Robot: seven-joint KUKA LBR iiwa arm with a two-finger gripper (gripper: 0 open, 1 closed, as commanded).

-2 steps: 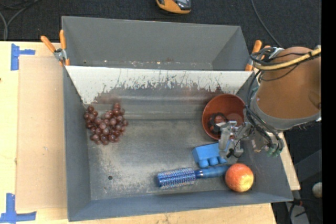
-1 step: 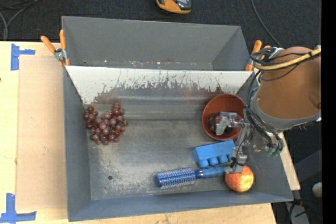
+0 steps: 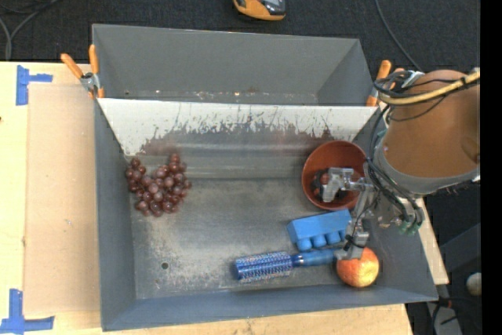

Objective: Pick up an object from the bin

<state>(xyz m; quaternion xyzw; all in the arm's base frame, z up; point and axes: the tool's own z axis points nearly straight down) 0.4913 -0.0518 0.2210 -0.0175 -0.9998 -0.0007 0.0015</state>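
Grey metal bin (image 3: 110, 247): one, with sloped walls and a flat scuffed floor, seen from above in the camera view.
Count: five loose things, one of each kind.
Grapes (image 3: 158, 185): one dark red bunch, back left on the floor, near the foot of the left wall and well apart from everything else.
Bowl (image 3: 314, 169): one, terracotta orange and upright, at the back right where the floor meets the walls. A grey bit of the robot hangs over its opening.
Block (image 3: 315, 231): one chunky blue one, just in front of the bowl.
Brush (image 3: 267, 266): one blue hairbrush lying flat near the front wall, bristle head to the left, handle running right under the block toward the apple.
Apple (image 3: 360, 271): one, red and yellow, tucked in the front right corner, close to both the front and right walls, just beside the end of the brush handle.
Gripper (image 3: 354, 245): reaches in from the right below the arm's orange cover (image 3: 431, 129) and sits right above the apple's top left edge, between apple and block.
Gripper state: honestly can't tell if it's open or closed, and nothing shows clearly held in it.
Open room: the middle and front left floor are bare. The right side is crowded, with bowl, block, brush handle and apple all close together.
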